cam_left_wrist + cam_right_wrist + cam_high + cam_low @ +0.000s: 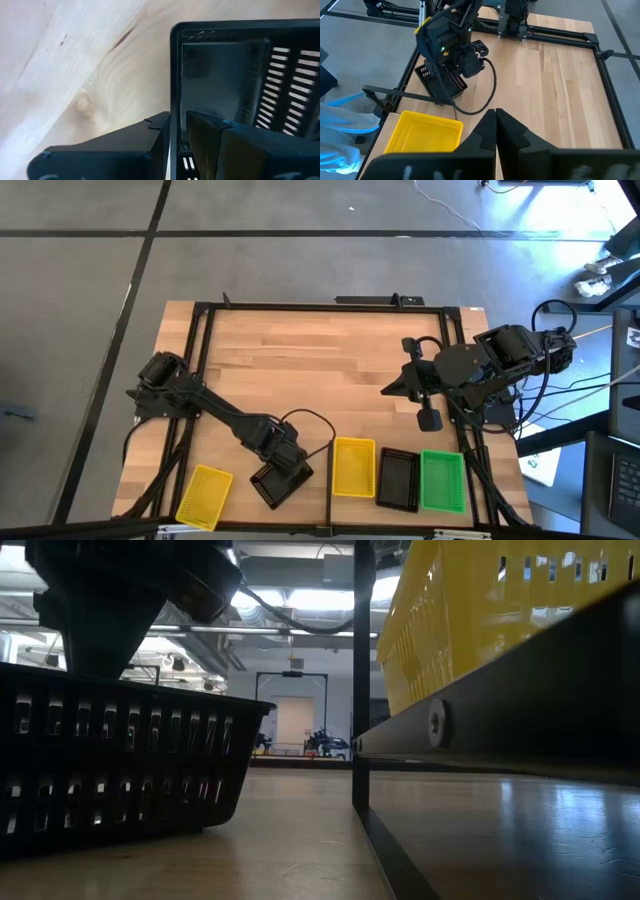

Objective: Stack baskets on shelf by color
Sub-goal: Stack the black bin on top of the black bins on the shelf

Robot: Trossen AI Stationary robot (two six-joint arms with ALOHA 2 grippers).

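In the high view my left gripper (283,468) is part open at a black basket (280,482) near the table's near edge. This basket also shows in the low view (110,760) and the right wrist view (440,80). A yellow basket (205,496) lies on the tabletop to its left. On the shelf (520,715), side by side, sit a yellow basket (353,467), a black basket (397,478) and a green basket (442,480). My right gripper (495,117) is shut and empty, held over the table's right half (430,418). My left gripper has one lattice wall of the black basket between its fingers, near a corner, but does not hold it yet. One finger (210,137) is inside the basket and the other (145,140) outside, coming from above. The basket sits upright with its bottom (120,835) at the tabletop.
A black metal frame (300,307) runs round the tabletop. An upright black bar (361,680) stands at the shelf's left end, close beside the basket at my left gripper. Bare wood fills the table's middle and far part (320,370). A cable (305,418) loops off the left wrist.
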